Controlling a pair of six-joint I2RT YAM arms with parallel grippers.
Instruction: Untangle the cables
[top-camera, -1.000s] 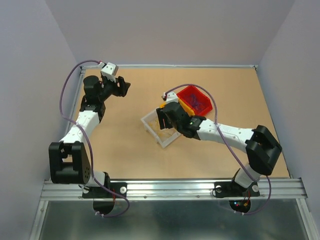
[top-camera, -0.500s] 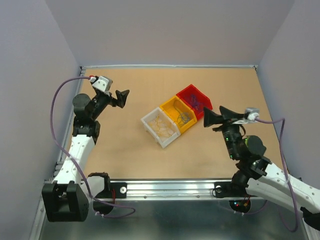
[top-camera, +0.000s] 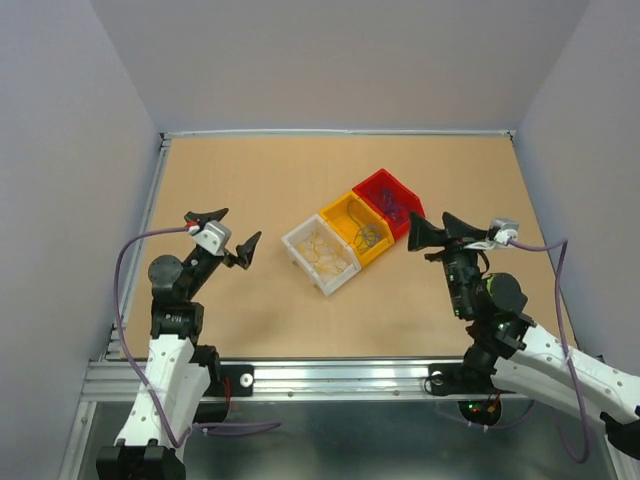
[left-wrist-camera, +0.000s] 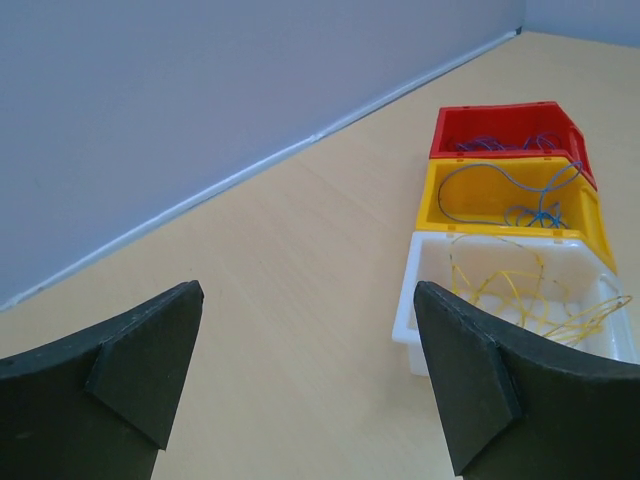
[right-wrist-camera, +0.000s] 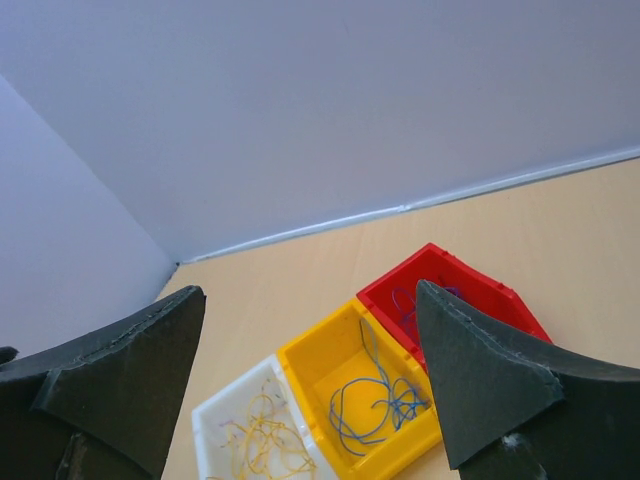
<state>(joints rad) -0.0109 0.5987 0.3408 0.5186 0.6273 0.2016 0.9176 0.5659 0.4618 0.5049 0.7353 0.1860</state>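
Three small bins stand in a diagonal row at mid-table. The white bin holds yellowish cables. The yellow bin holds blue-grey cables. The red bin holds purple cables. My left gripper is open and empty, raised to the left of the bins and pointing past them; in the left wrist view it frames bare table beside the white bin. My right gripper is open and empty, raised just right of the red bin; it also shows in the right wrist view.
Grey walls close the table at the back and on both sides. A metal rail runs along the near edge by the arm bases. Thick lavender cables loop off both arms.
My right arm has drawn back from over the bins to the near right. My left arm has drawn back from the far left corner toward the near edge. The bins have not moved.
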